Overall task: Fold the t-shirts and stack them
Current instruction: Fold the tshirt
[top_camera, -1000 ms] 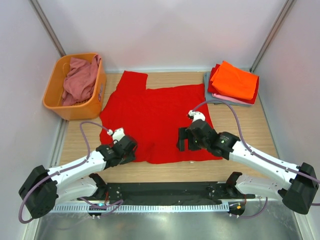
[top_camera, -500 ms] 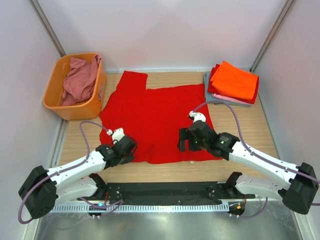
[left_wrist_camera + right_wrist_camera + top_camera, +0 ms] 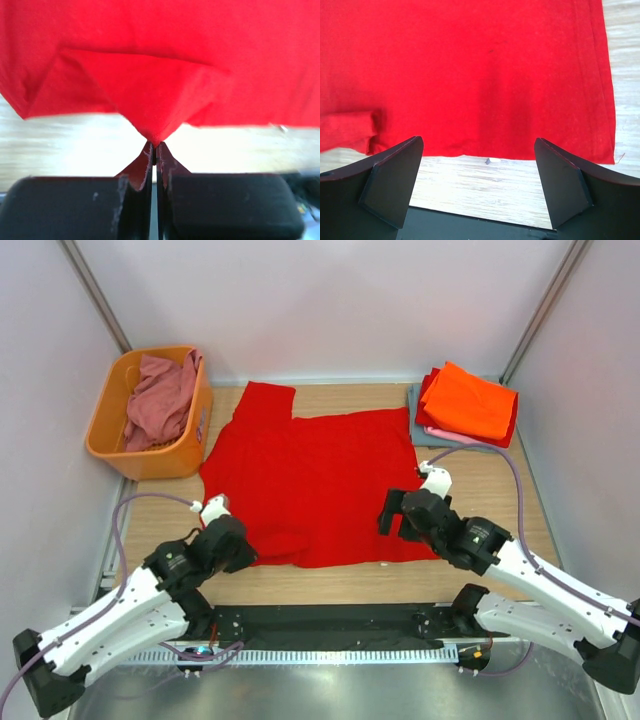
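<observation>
Two black fingers of the left gripper are pressed flat together with a pinch of the large red t-shirt caught between them. The cloth rises in a small peak from the jaws. How deep it goes between the fingers is hidden. From above, the left gripper sits at the shirt's near left corner, where the hem is bunched into a soft roll.

The right gripper stands wide open with nothing in it, its fingers apart over the near hem of the large red t-shirt. Only the finger ends show in the wrist view. From above, the right gripper hangs at the shirt's near right corner, and whether it touches the cloth cannot be told.

The large red t-shirt lies spread on the wooden table, one sleeve pointing to the far left. A tiny pale fleck lies on the wood just off the hem, too small to identify.

At the far right is a folded stack: an orange t-shirt on top, then a red one, with only edges showing of a pink one and a grey-blue one.

At the far left an orange basket holds a crumpled dusty rose t-shirt. Dark marks on the basket's right wall are too small to read.
</observation>
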You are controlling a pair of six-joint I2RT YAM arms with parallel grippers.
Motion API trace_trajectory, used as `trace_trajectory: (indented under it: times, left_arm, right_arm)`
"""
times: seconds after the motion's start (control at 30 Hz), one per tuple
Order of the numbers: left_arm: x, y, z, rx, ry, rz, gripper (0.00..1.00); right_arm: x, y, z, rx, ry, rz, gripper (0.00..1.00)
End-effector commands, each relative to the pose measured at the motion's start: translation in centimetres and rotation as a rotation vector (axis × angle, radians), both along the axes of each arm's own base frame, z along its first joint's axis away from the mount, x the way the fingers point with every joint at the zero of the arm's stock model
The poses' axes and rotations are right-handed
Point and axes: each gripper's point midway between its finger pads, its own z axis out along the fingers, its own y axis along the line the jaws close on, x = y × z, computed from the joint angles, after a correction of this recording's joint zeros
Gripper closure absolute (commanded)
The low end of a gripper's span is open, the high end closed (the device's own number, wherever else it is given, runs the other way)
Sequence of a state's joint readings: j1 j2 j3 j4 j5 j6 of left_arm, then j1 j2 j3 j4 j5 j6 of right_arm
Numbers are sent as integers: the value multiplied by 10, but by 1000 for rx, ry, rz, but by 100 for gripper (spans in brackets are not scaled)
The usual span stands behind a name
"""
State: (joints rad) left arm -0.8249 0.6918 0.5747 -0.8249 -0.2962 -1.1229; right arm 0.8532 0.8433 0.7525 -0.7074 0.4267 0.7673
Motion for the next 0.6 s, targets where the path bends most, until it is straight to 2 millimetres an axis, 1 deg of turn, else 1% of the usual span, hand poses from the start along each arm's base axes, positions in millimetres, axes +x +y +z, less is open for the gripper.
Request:
trace_trajectory:
  times: [0.0,0.07,0.1,0.17,0.23,0.27,0.33,0.37,0.4,0.47,0.5,0.53,0.57]
  left_arm:
    - [-26,2,3,-53,73,-14,100]
    - [-32,2,5,-72,88,-21,100]
    - [-37,5,4,-60,107,-25,100]
    - [-42,5,10,-79,113,-38,100]
    - [-48,9,17,-93,112,-41,100]
    - [-53,13,17,-92,124,-37,100]
    - [-56,15,24,-118,110,-42,100]
    - [-60,17,24,-118,121,-44,100]
    - [-61,17,25,-121,122,-48,100]
    - [-67,16,28,-126,146,-69,100]
    - [-69,14,30,-129,153,-81,100]
    - [-70,15,30,-122,163,-87,100]
    - [-74,18,30,-110,177,-89,100]
  right_arm:
    - [0,-12,-7,22,0,-99,0]
    - [-2,-14,-10,36,7,-114,0]
    - [-3,-15,-12,54,15,-142,0]
    - [-5,-26,-19,37,26,-206,0]
    - [-8,-36,-24,48,42,-270,0]
    - [-9,-37,-26,59,54,-277,0]
    - [-10,-31,-33,76,78,-244,0]
    - [-12,-27,-38,95,127,-222,0]
    - [-13,-26,-47,75,171,-211,0]
    - [-13,-22,-59,70,229,-165,0]
    - [-15,-17,-62,130,284,-148,0]
    - [-14,-11,-67,175,296,-120,0]
    - [-14,-10,-68,210,311,-117,0]
